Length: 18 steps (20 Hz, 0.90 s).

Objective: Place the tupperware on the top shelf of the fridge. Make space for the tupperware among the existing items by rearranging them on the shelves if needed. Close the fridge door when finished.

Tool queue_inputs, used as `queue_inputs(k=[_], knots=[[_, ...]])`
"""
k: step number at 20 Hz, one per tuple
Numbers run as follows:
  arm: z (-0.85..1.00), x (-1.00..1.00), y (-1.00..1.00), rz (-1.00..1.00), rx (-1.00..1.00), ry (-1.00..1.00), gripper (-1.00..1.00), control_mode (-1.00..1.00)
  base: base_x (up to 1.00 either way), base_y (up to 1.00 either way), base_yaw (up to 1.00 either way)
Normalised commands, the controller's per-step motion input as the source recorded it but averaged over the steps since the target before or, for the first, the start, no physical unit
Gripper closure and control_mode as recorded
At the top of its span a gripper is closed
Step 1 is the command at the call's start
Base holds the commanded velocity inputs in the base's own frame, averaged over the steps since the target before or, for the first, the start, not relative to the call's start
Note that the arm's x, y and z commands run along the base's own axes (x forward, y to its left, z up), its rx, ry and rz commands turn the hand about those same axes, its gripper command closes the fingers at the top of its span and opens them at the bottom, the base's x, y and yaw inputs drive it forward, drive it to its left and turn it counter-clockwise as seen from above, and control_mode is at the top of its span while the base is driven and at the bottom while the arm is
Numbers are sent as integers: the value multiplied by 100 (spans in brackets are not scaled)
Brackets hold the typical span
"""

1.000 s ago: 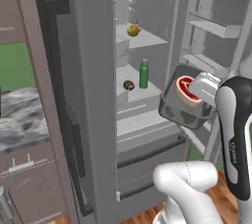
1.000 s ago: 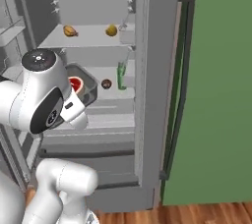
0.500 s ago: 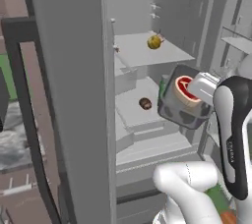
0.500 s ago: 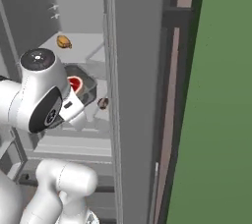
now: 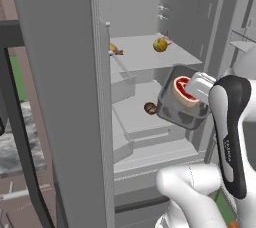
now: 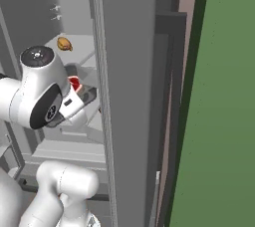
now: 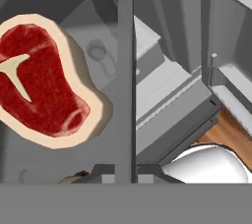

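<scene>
The tupperware [image 5: 176, 112] is a clear grey box with a raw red steak [image 5: 183, 90] inside, tilted on its side. My gripper [image 5: 196, 88] is shut on its rim, holding it in front of the lower shelf [image 5: 131, 122] inside the open fridge [image 5: 65, 97]. In the hand view the steak [image 7: 42, 80] lies close behind the tupperware [image 7: 91, 46] wall, above my gripper [image 7: 125, 171]. The top shelf [image 5: 140, 59] carries an orange-yellow piece [image 5: 160, 45] and a small orange food [image 5: 115, 49]. A small brown round thing [image 5: 149, 108] sits on the lower shelf, left of the tupperware.
The fridge's left wall and door stand close on the left. A door bin [image 5: 244, 46] juts out at the right. In the right base view the fridge wall [image 6: 130, 96] hides much of the inside, with a green wall [image 6: 224, 121] beyond. Drawers [image 7: 172, 115] lie below the shelves.
Both base views have shifted and closed in on the fridge, so the camera moved. The green bottle has gone out of view. The tupperware stays in my gripper, slightly deeper toward the shelves.
</scene>
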Motion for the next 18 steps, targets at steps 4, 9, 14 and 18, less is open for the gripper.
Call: queue_inputs(k=[4, 9, 14, 18], knots=[[-9, 0, 13, 1, 0, 0, 100, -100, 0, 0, 0], [-2, 1, 19, 22, 0, -9, 100, -100, 0, 0, 0], [19, 11, 22, 8, 0, -11, 100, -100, 0, 0, 0], [41, 11, 27, -10, 0, -10, 100, -100, 0, 0, 0]])
